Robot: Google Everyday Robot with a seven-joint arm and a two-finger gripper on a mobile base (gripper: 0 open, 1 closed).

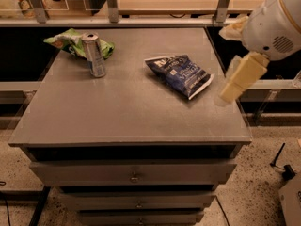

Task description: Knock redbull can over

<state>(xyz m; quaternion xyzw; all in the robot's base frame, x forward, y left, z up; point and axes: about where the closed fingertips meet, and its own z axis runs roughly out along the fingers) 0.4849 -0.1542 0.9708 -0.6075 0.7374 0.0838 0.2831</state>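
Observation:
The redbull can (94,54), slim and silver with bluish markings, stands upright at the back left of the grey cabinet top (117,112). A green snack bag (66,40) lies just behind it. A dark blue crinkled chip bag (179,74) lies right of centre. My gripper (231,89), cream-coloured, hangs from the white arm (275,27) over the right edge of the top. It is just right of the chip bag and far to the right of the can.
The cabinet has drawers (134,175) below the top. A rail with metal posts (112,6) runs behind the top. Speckled floor (263,182) lies to the right, with a light box (292,201) at the lower right corner.

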